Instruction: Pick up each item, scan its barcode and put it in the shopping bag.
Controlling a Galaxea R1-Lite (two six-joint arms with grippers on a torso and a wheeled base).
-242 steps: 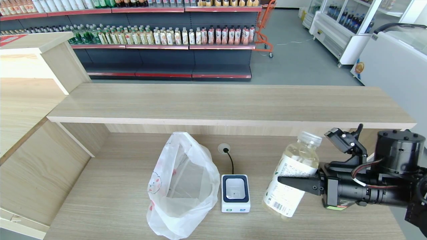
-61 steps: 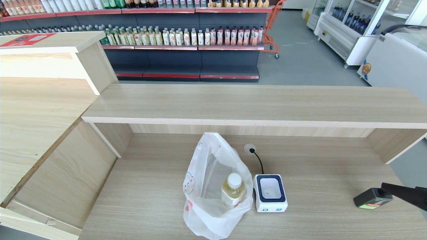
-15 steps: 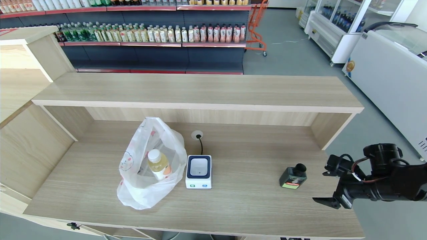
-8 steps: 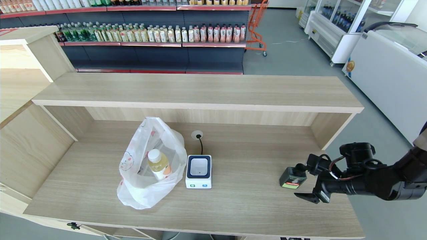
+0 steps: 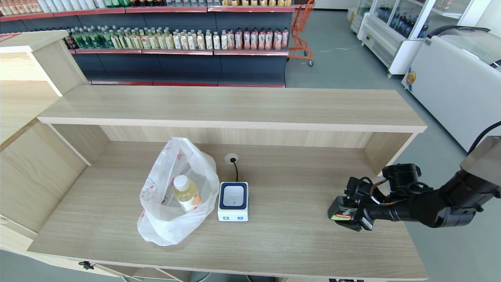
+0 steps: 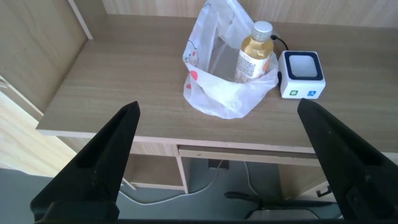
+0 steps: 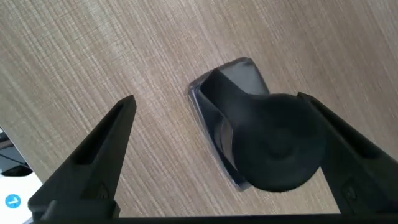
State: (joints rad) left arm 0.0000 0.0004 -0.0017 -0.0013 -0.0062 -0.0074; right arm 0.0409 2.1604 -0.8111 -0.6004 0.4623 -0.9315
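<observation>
The right hand (image 5: 346,214) sits low on the worktop (image 5: 289,235) near its right end. Its fingers are spread either side of the dark bottle (image 7: 267,143) (black cap, squarish body) and not clenched on it. Well to the left, the drink bottle (image 5: 184,192) stands in the bag (image 5: 156,223), just beside the scanner (image 5: 233,200). The left hand (image 6: 217,106) hangs released, holding nothing.

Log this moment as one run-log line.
phase: pre-grasp | right gripper: fingers open, either side of dark bottle on counter | left gripper: open | drink bottle: in shopping bag | scanner: beside bag
</observation>
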